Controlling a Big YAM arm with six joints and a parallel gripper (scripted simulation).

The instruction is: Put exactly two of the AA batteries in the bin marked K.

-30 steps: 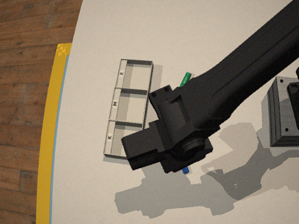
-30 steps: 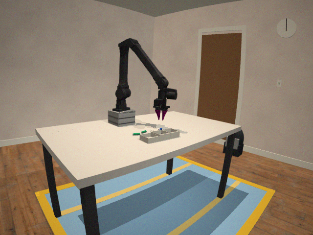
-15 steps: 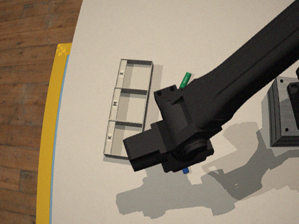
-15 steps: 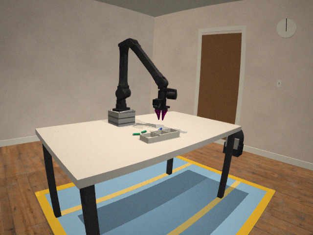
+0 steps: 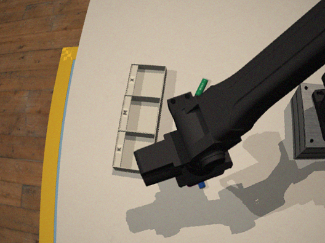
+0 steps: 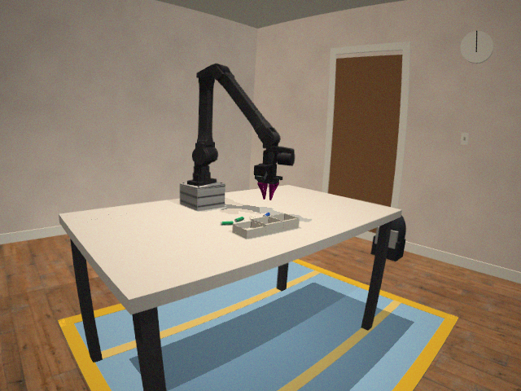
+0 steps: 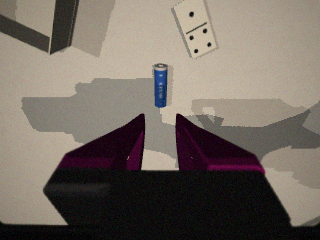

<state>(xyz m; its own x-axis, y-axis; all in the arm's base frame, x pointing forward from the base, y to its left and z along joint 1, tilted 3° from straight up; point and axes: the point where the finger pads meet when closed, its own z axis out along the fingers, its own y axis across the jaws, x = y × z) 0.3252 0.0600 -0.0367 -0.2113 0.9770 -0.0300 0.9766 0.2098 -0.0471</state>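
Gripper partly apart, holding nothing, hovering above blue AA battery. Battery flat on counter, near domino, outside bin K.

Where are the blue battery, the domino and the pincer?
blue battery [image 7: 160,86]: wrist view, middle of its blue casing.
domino [image 7: 195,28]: wrist view, its dividing line.
pincer [image 7: 159,137]: wrist view, gap midway between the purple fingertips.
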